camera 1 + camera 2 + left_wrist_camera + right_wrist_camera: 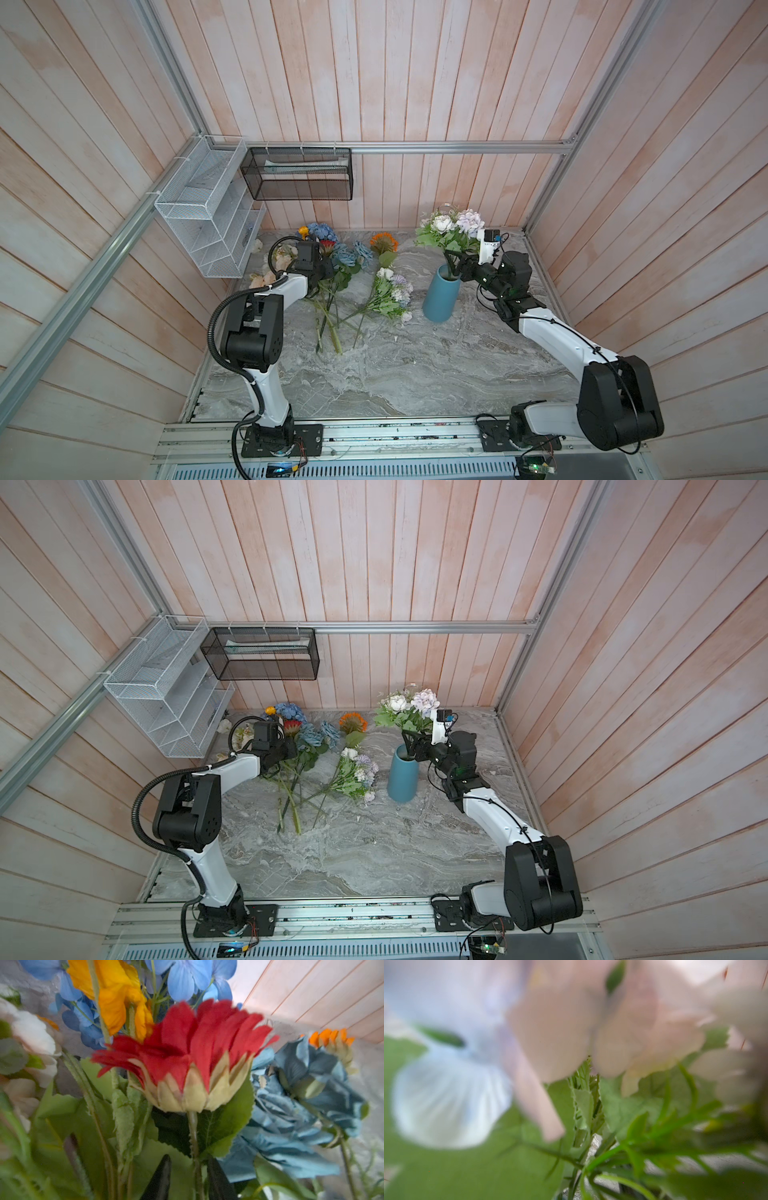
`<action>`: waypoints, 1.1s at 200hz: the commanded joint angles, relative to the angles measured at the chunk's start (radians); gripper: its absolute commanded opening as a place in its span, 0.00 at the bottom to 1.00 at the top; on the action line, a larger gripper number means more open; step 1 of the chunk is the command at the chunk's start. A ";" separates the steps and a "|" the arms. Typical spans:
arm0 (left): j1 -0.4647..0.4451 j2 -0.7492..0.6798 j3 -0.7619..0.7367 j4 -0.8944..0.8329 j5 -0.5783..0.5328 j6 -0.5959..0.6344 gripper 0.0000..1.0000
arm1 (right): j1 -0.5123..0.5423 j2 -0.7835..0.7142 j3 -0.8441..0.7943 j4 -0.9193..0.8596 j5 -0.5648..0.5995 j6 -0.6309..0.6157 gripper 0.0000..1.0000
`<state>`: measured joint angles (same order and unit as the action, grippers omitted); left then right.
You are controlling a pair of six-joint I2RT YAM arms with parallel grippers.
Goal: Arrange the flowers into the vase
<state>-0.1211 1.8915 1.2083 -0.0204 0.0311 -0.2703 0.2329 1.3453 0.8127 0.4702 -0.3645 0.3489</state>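
A blue vase [440,299] [402,779] stands right of centre on the marble table. My right gripper [457,259] [415,739] is part open around the stems of a white and lilac bunch [451,226] just above the vase mouth; its stem ends dip inside. Leaves hide the jaws in the right wrist view. Loose flowers lie at the back left: a blue hydrangea [322,230], an orange daisy [384,241] and a pale mixed bunch [392,291]. My left gripper [188,1157] [327,268] straddles the red daisy's [187,1053] stem, narrowly open, with a gap on one side.
A white wire rack [208,212] and a black mesh basket [297,174] hang on the back-left walls above the flower pile. Peach blooms [262,279] lie by the left wall. Bare marble table [415,365] spreads toward the front rail.
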 commanded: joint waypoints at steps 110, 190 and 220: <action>-0.007 -0.293 -0.177 0.066 0.148 -0.103 0.00 | -0.003 -0.028 0.000 -0.003 -0.007 0.005 0.70; -0.010 -0.429 -0.310 0.329 0.275 -0.147 0.00 | -0.003 -0.047 -0.007 0.001 -0.009 0.009 0.70; -0.026 -0.491 -0.311 0.338 0.256 -0.125 0.00 | -0.002 -0.051 -0.012 0.001 -0.007 0.007 0.70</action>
<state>-0.1337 1.4620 0.8951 0.2344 0.2695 -0.4042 0.2329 1.3182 0.8124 0.4702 -0.3645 0.3489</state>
